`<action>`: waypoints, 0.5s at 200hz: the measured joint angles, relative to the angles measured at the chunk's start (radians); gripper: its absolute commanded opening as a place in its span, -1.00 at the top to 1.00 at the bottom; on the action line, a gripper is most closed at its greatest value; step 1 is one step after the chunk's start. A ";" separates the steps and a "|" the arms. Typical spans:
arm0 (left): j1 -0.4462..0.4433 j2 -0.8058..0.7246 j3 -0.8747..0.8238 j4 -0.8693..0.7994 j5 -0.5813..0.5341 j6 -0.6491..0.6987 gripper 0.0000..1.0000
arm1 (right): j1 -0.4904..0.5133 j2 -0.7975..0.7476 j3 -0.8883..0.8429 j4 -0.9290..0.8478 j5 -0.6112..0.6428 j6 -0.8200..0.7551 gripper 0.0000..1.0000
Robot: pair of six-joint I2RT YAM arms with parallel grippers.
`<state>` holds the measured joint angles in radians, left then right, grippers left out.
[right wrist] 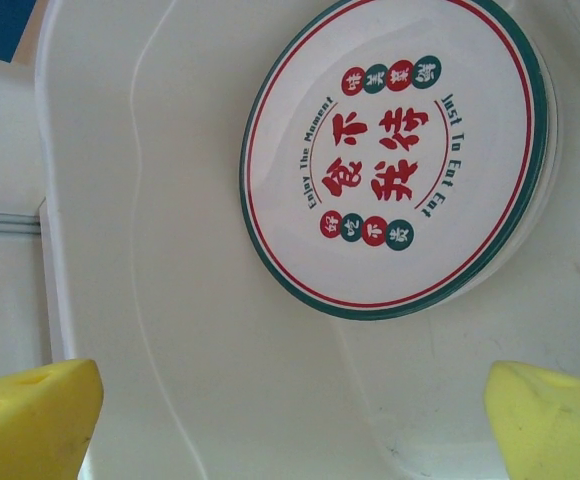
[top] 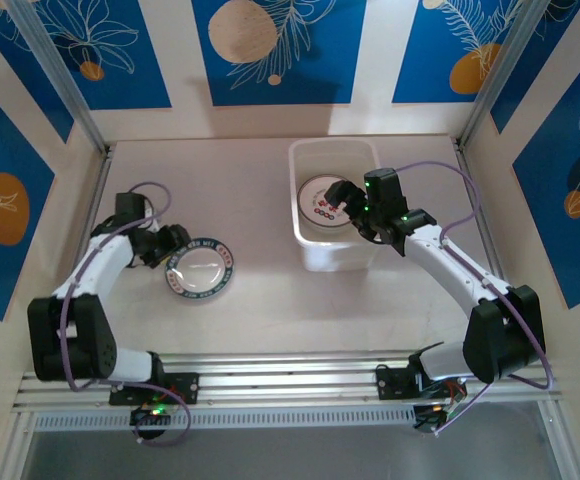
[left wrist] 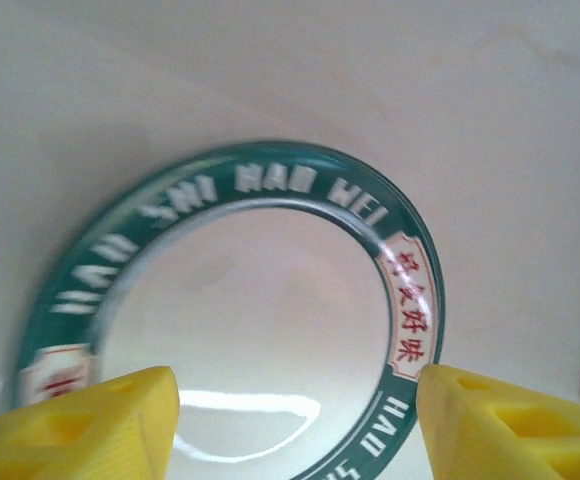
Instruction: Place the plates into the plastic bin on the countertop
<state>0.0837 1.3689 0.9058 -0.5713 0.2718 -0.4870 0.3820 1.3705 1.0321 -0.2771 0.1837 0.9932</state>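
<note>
Wrist views resolve lettering the top view blurs: on the beige countertop (top: 250, 180) between cream, blue-panelled walls (top: 178, 70), the left gripper (left wrist: 300, 430), part-open and empty, hovers over the green-rimmed plate (left wrist: 240, 310) at left, while the right gripper (right wrist: 290, 430), wide open and empty, hangs above the stacked plates (right wrist: 390, 150) in the plastic bin (top: 335, 258), far and right.

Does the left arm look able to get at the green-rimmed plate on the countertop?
Probably yes: the left gripper hangs open at the near rim of the green-rimmed plate, with nothing between.
</note>
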 measured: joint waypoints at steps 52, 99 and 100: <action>0.082 -0.018 -0.111 -0.010 -0.021 -0.002 -0.29 | 0.018 -0.014 0.000 0.005 -0.001 -0.008 -0.92; 0.085 0.056 -0.205 0.064 -0.004 -0.019 -0.13 | 0.027 -0.078 -0.001 -0.031 -0.001 -0.005 -0.90; 0.085 0.057 -0.206 0.064 -0.003 -0.020 -0.12 | 0.027 -0.079 -0.002 -0.032 -0.001 -0.005 -0.89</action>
<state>0.1684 1.4258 0.7002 -0.5068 0.2684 -0.5068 0.4091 1.2919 1.0306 -0.3088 0.1829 0.9886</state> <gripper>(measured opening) 0.589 0.951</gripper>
